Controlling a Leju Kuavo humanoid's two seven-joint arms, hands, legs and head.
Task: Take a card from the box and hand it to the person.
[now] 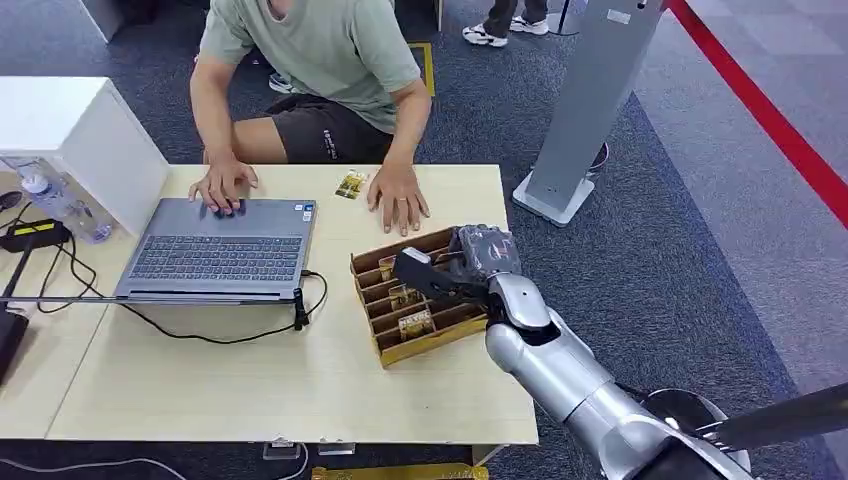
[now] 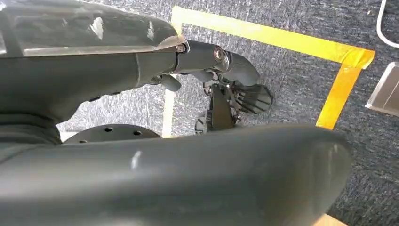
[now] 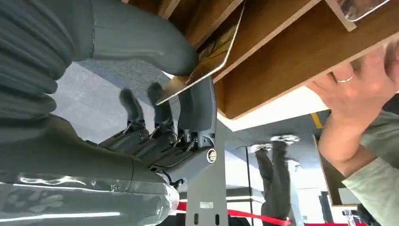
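1. Where the right hand [image 1: 470, 262] reached over the wooden box [image 1: 418, 296] on the surface [image 1: 300, 380], we saw its thumb and fingers [image 3: 197, 101] clamped on a card [image 3: 207, 59] at a slot.
2. We noted the person's hand [image 1: 398, 198] flat beside the box, another on the laptop [image 1: 220, 250].
3. Left hand [image 2: 230, 89] hung above carpet, its fingers open.

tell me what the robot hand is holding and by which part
The right robot hand pinches a card by its upper edge, thumb against fingers, inside the wooden box.

Silver arm [image 1: 560, 370], grey ribbed robot hand [image 1: 470, 262], dark fingers [image 3: 160, 110].
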